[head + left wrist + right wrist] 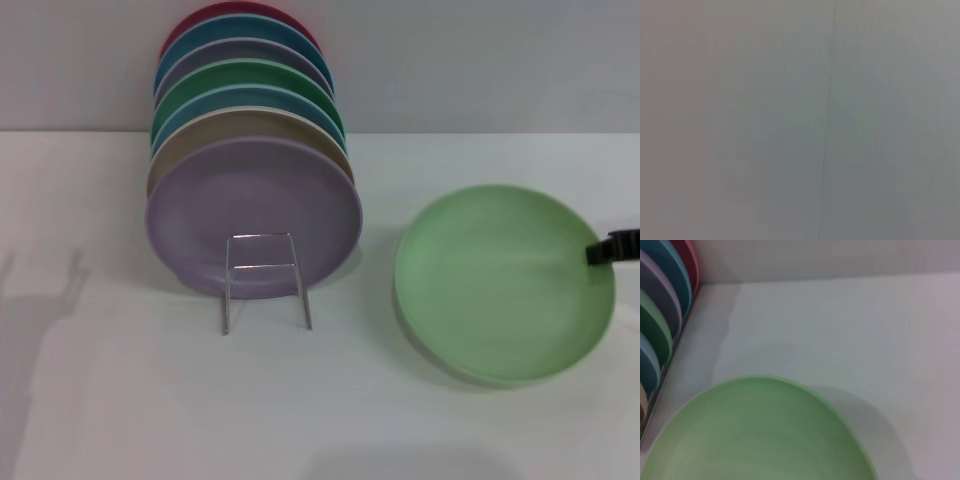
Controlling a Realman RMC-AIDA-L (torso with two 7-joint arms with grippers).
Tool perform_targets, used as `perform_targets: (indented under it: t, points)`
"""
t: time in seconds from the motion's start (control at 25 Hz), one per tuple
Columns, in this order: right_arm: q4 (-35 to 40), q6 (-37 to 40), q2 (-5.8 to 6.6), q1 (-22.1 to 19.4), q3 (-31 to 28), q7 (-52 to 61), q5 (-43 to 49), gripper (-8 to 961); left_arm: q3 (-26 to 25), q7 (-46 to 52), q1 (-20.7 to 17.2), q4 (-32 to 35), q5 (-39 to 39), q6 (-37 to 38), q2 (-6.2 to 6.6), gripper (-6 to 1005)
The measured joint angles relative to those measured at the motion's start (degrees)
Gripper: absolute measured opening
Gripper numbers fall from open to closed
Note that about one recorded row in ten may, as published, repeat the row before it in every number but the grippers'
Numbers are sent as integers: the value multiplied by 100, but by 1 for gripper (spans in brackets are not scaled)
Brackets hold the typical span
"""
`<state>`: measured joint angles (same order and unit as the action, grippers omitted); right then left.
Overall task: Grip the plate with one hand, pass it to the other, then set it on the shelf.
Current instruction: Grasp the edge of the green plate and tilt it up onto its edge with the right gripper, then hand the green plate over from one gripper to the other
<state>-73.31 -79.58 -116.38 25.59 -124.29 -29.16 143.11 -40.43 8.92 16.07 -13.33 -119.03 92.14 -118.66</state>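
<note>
White bench against a pale grey wall; contents as follows.

Item: wire plate rack, thin silver metal, rectangular front loop and two legs, standing left of centre in the head view. It carries a row of plates on edge, front to back: lilac plate, beige plate, light blue plate, darker green plate, a second lilac, a blue, and a red plate at the rear. Each leans back against the one behind it.

Item: light mint-green plate, round and shallow, well to the right of the rack and apart from it. It sits tilted, its concave face turned up toward the camera, a shadow beneath its near-left edge. The right wrist view shows the same plate close up, with the racked row edge-on beyond it.

Item: right tool, black, only its tip visible at the right border of the head view, meeting the plate's right rim. Its fingers are clamped on the rim.

Item: left tool, not seen; its wrist view shows only a blank grey surface.
</note>
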Motion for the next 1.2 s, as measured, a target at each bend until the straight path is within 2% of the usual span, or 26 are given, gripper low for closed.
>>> perform_targets:
  t: [0.4, 0.6, 1.2]
  points:
    - [-841, 183, -119, -182, -33, -118, 162, 19, 0, -9, 29, -3, -8, 6, 0, 836]
    - [-1196, 529, -243, -305, 36, -330, 441, 20, 0, -7, 41, -1, -5, 6, 8, 836]
    - [-1382, 2160, -264, -725, 987, -1040, 361, 20, 10, -3, 45, -3, -5, 15, 10, 836]
